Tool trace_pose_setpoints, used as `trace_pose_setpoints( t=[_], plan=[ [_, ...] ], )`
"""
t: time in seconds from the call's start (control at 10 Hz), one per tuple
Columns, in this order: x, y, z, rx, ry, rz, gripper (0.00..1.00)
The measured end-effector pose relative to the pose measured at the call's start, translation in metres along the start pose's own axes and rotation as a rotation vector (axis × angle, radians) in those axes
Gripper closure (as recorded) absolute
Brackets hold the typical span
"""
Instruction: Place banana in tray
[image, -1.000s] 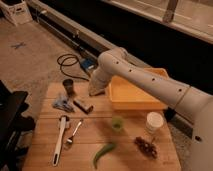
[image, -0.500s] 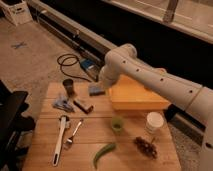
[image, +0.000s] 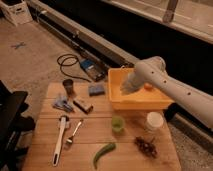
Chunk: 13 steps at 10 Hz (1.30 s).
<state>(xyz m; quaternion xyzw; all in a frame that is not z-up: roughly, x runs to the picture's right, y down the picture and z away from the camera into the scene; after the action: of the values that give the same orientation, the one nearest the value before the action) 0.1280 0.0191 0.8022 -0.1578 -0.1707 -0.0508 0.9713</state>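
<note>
The tray (image: 135, 104) is a large yellow-orange bin at the back right of the wooden table. My gripper (image: 127, 86) is at the end of the white arm and is above the left part of the tray. The banana does not show; it is hidden or out of view. A round orange fruit (image: 148, 86) lies inside the tray, just right of the gripper.
On the table (image: 40, 150) are a blue sponge (image: 96, 89), a dark cup (image: 68, 86), a brown bar (image: 83, 105), a green cup (image: 117, 123), a white cup (image: 154, 121), a green pepper (image: 103, 153), a dark grape bunch (image: 145, 146) and utensils (image: 60, 139). A black chair stands at the left.
My arm has swung right, from above the table's middle beside the tray to over the tray, and the gripper now hangs above it.
</note>
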Motion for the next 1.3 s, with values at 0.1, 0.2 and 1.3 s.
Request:
trace_pose_setpoints(
  t=[0.1, 0.2, 1.3],
  plan=[
    [0.013, 0.003, 0.004, 0.026, -0.007, 0.029, 0.63],
    [0.032, 0.005, 0.006, 0.063, -0.017, 0.067, 0.51],
    [0.047, -0.037, 0.009, 0.161, -0.053, 0.05, 0.23]
  ],
)
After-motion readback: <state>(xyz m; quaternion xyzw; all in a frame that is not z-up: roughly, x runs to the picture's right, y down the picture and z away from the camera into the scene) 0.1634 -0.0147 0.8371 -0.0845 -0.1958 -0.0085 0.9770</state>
